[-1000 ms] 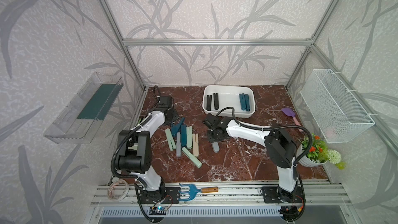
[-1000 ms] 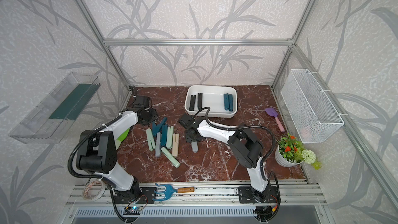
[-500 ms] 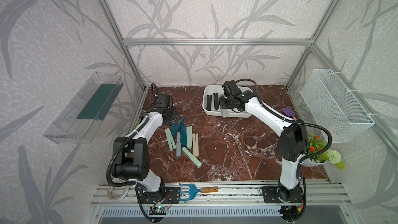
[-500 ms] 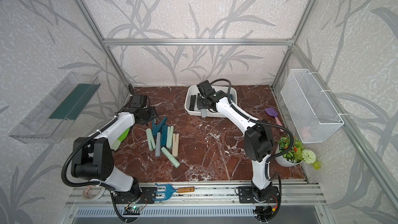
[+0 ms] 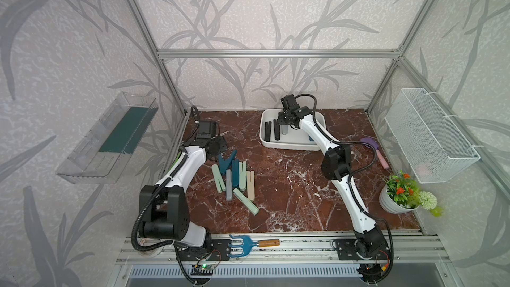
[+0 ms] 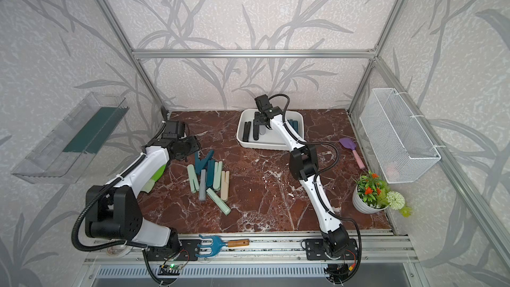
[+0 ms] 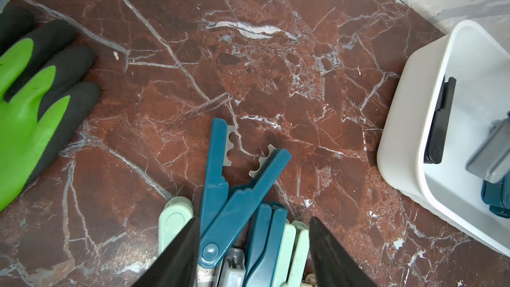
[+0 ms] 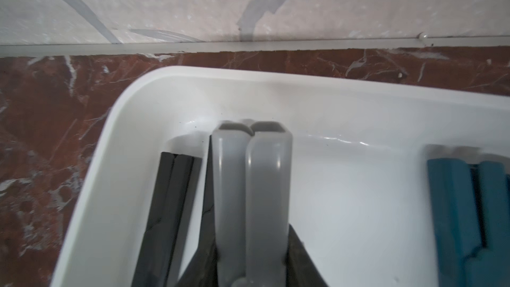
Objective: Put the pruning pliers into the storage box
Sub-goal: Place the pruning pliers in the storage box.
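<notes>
While my right pincer (image 8: 252,260) pinches the grey pruning pliers (image 8: 251,189), their end sits inside the storage box (image 8: 116,122), close to its wall. Just beside them lie black pliers (image 8: 171,202), and farther off on the other side a teal pair (image 8: 463,216). My left pincer (image 7: 252,222) is spread wide over the heap of pliers (image 5: 234,178) on the marble table (image 7: 193,64). A splayed teal pair (image 7: 237,186) reaches just beyond its tips, and a green glove (image 7: 24,106) lies farther off.
</notes>
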Available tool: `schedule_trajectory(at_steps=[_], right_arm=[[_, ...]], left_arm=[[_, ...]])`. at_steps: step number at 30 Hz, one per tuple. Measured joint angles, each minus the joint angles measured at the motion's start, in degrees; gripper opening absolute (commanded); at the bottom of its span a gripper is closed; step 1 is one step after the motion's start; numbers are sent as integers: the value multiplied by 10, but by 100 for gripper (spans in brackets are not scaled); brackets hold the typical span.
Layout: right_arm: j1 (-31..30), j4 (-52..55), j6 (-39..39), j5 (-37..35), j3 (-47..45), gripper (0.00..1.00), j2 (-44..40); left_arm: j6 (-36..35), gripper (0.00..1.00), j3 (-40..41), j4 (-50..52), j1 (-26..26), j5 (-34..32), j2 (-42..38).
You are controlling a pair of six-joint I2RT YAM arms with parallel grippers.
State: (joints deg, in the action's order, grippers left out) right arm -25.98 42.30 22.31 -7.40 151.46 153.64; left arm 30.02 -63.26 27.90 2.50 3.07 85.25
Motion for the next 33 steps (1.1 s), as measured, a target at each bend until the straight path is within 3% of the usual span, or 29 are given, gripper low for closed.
schedule_trajectory(at_steps=[9, 33], right_arm=[[23, -9, 29, 9, -9, 36, 31], [23, -18, 66, 23, -15, 51, 50]], left_arm=[[-7, 63, 0, 15, 0, 0, 0], [-20, 63, 0, 24, 0, -2, 0]])
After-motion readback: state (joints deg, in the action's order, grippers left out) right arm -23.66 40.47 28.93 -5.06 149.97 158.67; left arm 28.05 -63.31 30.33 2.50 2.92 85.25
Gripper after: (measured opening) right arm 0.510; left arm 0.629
